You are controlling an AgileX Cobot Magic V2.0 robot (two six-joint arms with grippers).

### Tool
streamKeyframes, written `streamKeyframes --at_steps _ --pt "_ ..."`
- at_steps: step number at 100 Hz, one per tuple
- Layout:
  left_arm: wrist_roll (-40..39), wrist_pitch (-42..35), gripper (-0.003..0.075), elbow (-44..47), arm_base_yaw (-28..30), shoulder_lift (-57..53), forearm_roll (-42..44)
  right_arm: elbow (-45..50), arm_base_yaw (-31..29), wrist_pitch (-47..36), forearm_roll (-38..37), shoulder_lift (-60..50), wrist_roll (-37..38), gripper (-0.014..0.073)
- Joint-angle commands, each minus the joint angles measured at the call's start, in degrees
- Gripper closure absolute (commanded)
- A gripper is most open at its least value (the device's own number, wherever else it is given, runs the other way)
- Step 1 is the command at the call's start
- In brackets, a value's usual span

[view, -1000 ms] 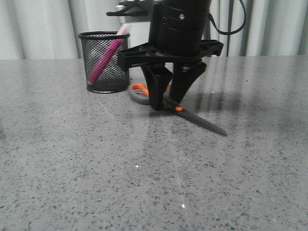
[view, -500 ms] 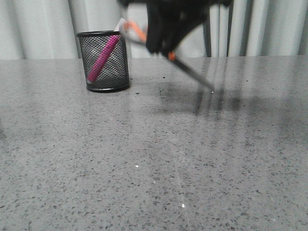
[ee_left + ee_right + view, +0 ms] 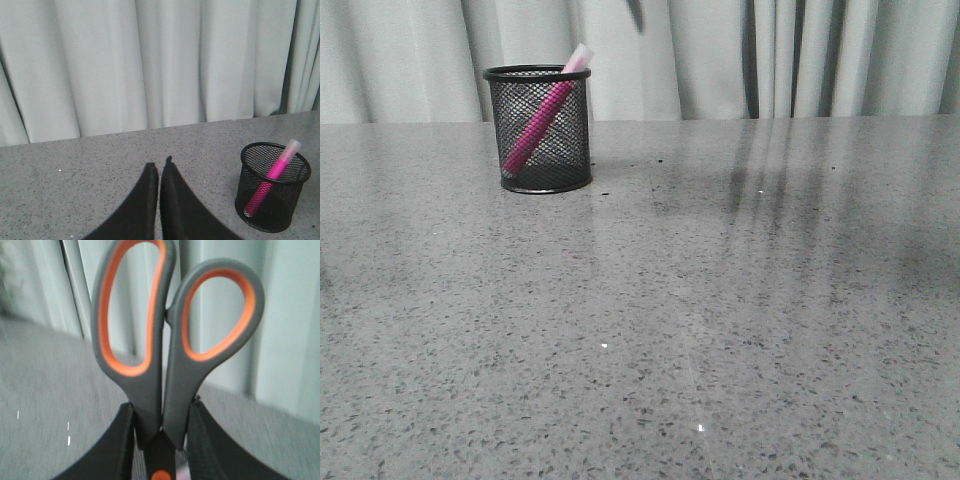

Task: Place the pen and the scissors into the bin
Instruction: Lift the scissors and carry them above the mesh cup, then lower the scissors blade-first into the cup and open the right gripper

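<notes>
Front view: the bin (image 3: 537,128) sat at about 10 o'clock on the tabletop (image 3: 720,300), the pen (image 3: 542,118) leaning inside. Left wrist: left gripper (image 3: 159,167) fingers were pressed together, holding nothing. Right wrist: right gripper (image 3: 160,432) fingers pinched the scissors (image 3: 165,340) just below the handles.

Magenta pen (image 3: 539,126), black mesh bin (image 3: 539,150), grey-and-orange scissors (image 3: 165,355).

Only the bin (image 3: 538,128) stands on the bench (image 3: 720,320), at its far left. The pen (image 3: 542,118) leans across the bin's mouth, leaving open room beside it. Curtains (image 3: 820,55) close the far edge.
</notes>
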Motion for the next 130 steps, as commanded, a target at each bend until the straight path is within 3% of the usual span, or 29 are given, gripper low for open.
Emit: streamKeyframes --at_steps 1,8,48,130 --pt "-0.4 -1.0 0.0739 -1.5 0.0 -0.4 -2.1 -1.4 -0.1 -16.6 -0.4 1.4 0.0 0.0668" --pt "-0.4 -1.0 0.0739 -1.5 0.0 -0.4 -2.1 -1.8 -0.1 -20.9 -0.4 4.2 0.0 0.0669" --pt "-0.4 -1.0 0.0739 -1.5 0.0 -0.4 -2.1 -7.6 0.4 -25.0 -0.4 11.6 0.0 0.0669" --pt "-0.4 -1.0 0.0739 -1.5 0.0 -0.4 -2.1 -6.6 2.4 -20.5 -0.4 17.9 0.0 0.0669"
